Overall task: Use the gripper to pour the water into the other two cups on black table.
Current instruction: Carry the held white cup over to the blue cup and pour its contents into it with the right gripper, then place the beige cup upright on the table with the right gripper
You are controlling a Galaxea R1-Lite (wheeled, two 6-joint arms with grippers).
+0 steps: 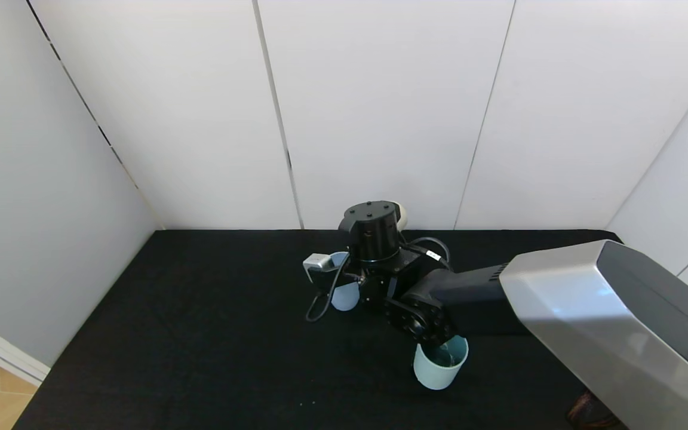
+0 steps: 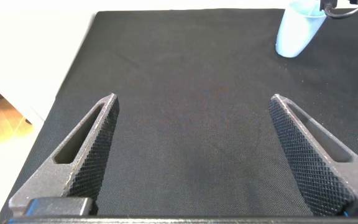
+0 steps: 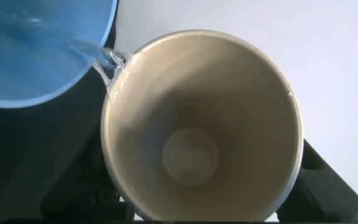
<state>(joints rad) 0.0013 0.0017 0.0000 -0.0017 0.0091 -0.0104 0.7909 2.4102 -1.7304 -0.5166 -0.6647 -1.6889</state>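
Note:
My right gripper (image 3: 202,155) is shut on the cream-beige cup (image 3: 241,112) and holds it tipped on its side. A thin stream of water (image 3: 107,62) runs from its rim into the pale blue cup (image 3: 36,43), which holds water. In the head view the right wrist (image 1: 374,230) stands over the blue cup (image 1: 345,295) at mid-table and hides most of the cream cup (image 1: 402,214). The mint-teal cup (image 1: 439,363) stands upright nearer to me, by the right forearm. My left gripper (image 2: 194,102) is open and empty, well above the black table (image 1: 200,328).
White wall panels (image 1: 380,107) close in the back and both sides of the table. The blue cup also shows in the left wrist view (image 2: 297,31), far from the left gripper's fingers (image 2: 98,134). The table's left edge (image 1: 81,310) meets a wooden floor.

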